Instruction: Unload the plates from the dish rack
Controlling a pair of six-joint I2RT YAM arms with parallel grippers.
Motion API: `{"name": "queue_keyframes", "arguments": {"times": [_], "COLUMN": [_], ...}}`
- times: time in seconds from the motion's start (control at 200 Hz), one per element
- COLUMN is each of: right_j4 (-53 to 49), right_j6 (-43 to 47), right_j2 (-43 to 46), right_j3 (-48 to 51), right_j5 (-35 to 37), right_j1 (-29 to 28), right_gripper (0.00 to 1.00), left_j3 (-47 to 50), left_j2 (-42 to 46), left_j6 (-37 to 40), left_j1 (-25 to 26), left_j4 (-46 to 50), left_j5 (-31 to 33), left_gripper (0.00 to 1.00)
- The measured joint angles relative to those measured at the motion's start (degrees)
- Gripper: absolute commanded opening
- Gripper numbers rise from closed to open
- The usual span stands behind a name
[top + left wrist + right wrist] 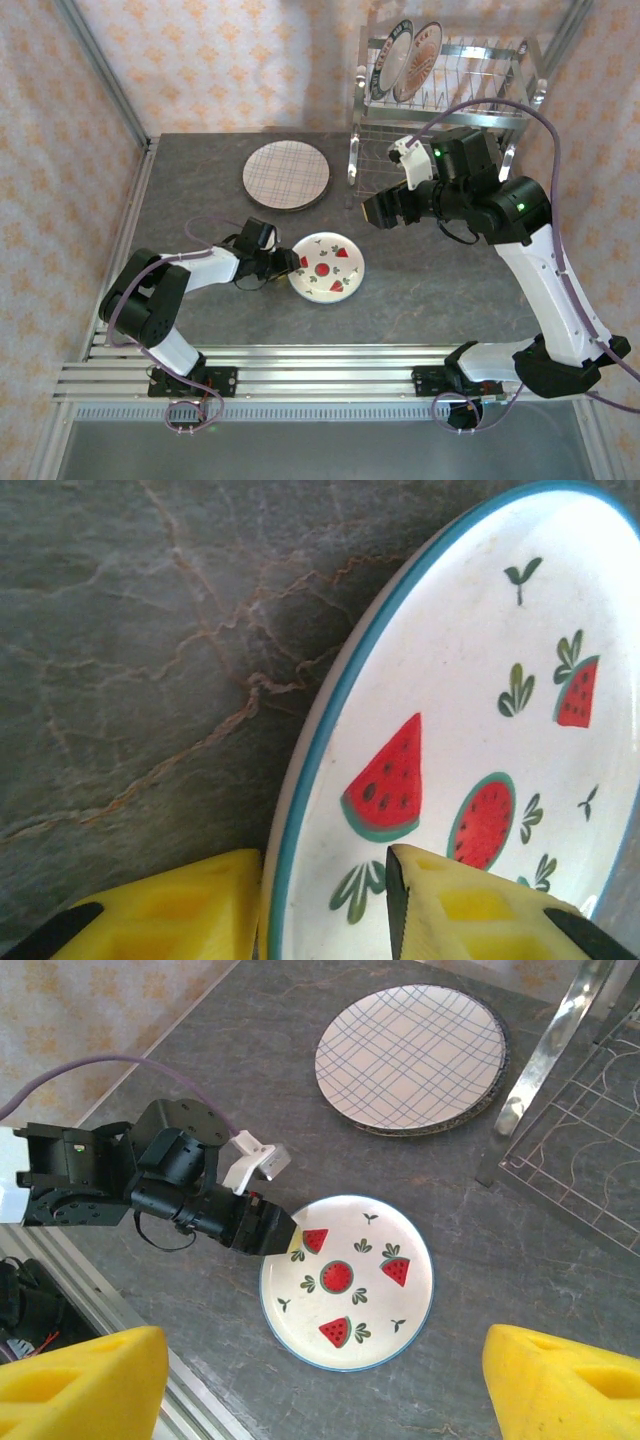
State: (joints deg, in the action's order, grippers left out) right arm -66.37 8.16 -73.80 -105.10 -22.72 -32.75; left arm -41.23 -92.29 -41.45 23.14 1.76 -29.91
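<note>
dish rack [440, 95]: far-right corner of surface [450, 290]; two plates [405, 60] on edge at upper tier's left end
plaid plate [286, 174]: flat, far-centre
watermelon plate [327, 267]: flat, near-centre
right hand [378, 210]: wide open, empty, just before rack; nearer arm, racked plates beyond it
left hand [290, 262]: part-open, straddles watermelon plate's left rim, grip looks slack

**Two-arm rig: outer build and finish**

The left arm [165, 290] and the right arm [545, 290] have white link shells joined by black joint housings, and each ends in a black base block. Behind each hand the wrist is black. A white bracket [250, 1163] sits on top of the left wrist. The left gripper [290, 262] and the right gripper [380, 210] carry yellow fingers [190, 910] moulded with square recesses and backed in black. A purple cable [540, 120] loops along each arm. Green lamps [519, 208] glow on the right arm's joints.
</note>
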Motion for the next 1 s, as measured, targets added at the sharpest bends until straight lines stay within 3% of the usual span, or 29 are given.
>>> {"name": "queue_keyframes", "arguments": {"times": [0.225,0.37,0.49,0.591,0.801,1.001], "right_j4": [1.3,2.1,3.1,4.6,7.2,10.1], "right_j6": [-1.7,-4.4,-6.5,-7.9,-9.7,-11.3], "right_j2": [0.0,-0.9,-3.6,-6.6,-15.8,-24.3], "right_j3": [0.0,-2.7,-9.5,-16.1,-30.5,-38.2], "right_j5": [7.2,19.5,31.1,36.5,39.1,33.8], "right_j1": [0.0,-0.1,0.4,3.1,11.0,16.9], "right_gripper": [0.82,0.82,0.81,0.8,0.8,0.79], "left_j3": [-4.0,-8.0,-12.6,-16.8,-28.1,-37.2], "left_j2": [0.0,1.7,5.3,9.3,14.9,17.0], "left_j6": [2.4,4.0,4.5,4.5,4.5,3.9], "left_j1": [0.1,0.5,1.3,1.6,1.6,1.6], "left_j4": [8.7,17.8,24.9,29.7,35.3,31.5], "left_j5": [4.0,9.3,13.8,16.9,19.0,15.4], "left_gripper": [0.55,0.59,0.64,0.65,0.7,0.72]}}
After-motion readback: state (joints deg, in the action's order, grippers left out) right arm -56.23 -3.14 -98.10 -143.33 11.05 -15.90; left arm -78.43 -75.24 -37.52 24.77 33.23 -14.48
